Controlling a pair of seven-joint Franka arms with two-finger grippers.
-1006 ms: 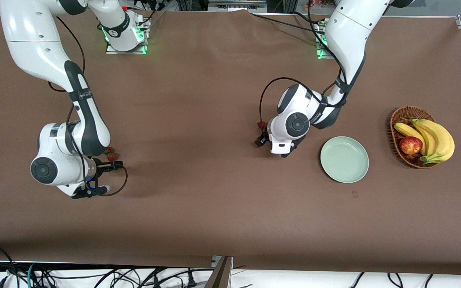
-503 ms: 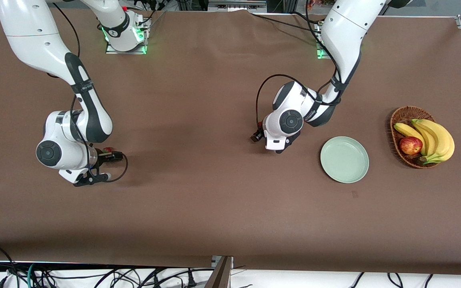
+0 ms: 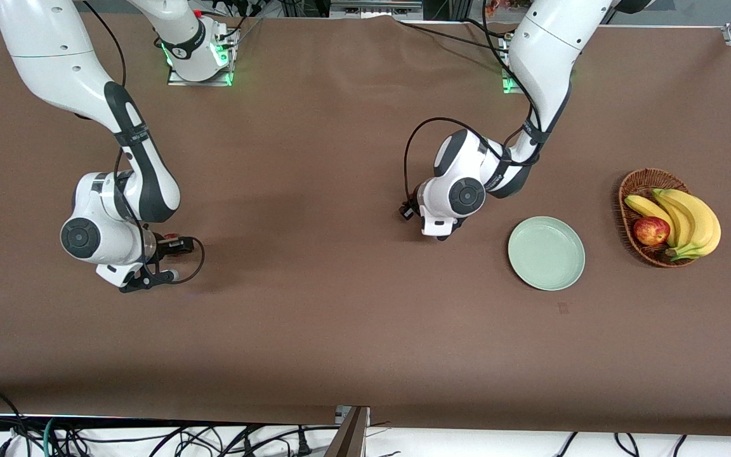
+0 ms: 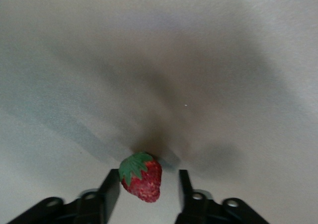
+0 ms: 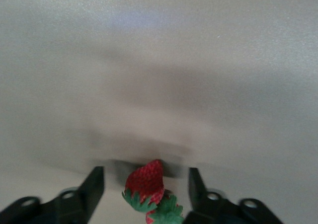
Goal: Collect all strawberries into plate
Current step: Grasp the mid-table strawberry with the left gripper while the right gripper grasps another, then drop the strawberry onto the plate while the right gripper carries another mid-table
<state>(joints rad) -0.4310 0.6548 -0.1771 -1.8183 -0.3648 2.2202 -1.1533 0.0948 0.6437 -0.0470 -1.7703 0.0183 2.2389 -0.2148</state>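
Between left pincer [image 4: 145, 190] fingers [image 4: 110, 191], strawberry [image 4: 141, 177].

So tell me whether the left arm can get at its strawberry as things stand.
Probably yes. In the left wrist view the strawberry sits between the fingers of the left gripper, touching one with a gap at the other, and nothing blocks it.

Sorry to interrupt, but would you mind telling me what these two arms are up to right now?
Each arm is going for a strawberry. The left gripper is down at the table, straddling one strawberry with a gap on one side. The right gripper brackets another strawberry, not yet pinched. The plate, beside the fruit basket, holds nothing so far.
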